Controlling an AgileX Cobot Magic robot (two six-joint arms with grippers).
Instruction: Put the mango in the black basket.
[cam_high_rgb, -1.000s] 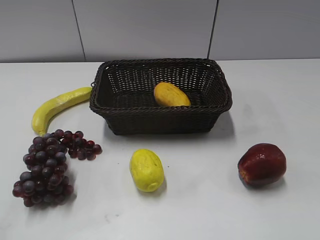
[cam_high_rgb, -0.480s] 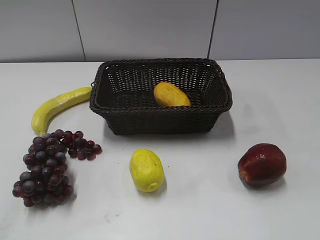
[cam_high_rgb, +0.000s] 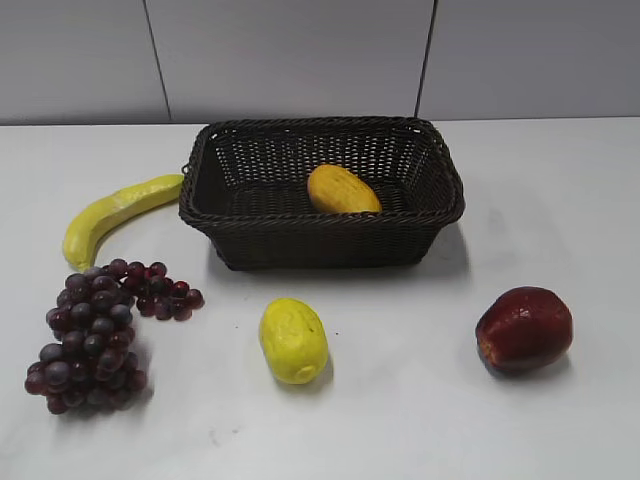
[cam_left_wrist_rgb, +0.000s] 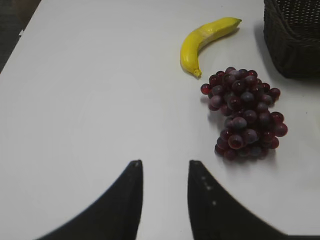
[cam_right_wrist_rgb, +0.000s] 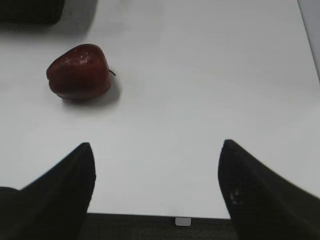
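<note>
Nothing has moved since a second ago: the fruit and the basket lie just as they did, and neither of my arms shows in the exterior view. The mango (cam_high_rgb: 342, 189) rests inside the black basket (cam_high_rgb: 322, 228), on its floor a little right of the middle and toward the far wall, lying on its side with no finger near it. So I judge the task done as far as I can see; what is left for me is at most to keep both arms back, clear of the table. My left gripper (cam_left_wrist_rgb: 164, 175) hangs over bare white table (cam_high_rgb: 560, 200) with its fingers a narrow gap apart and nothing between them; beyond it to the right lie the grapes (cam_left_wrist_rgb: 245, 114), and farther off the banana (cam_left_wrist_rgb: 204, 41), with a corner of the basket at the far right edge of that view. My right gripper (cam_right_wrist_rgb: 156, 165) is spread wide and also holds nothing; the red apple (cam_right_wrist_rgb: 80, 71) sits beyond it to the left, well apart from the fingertips. In the exterior view the bumpy pale yellow lemon (cam_high_rgb: 293, 340) lies on the near side of the basket, untouched, between the grapes and the apple.
</note>
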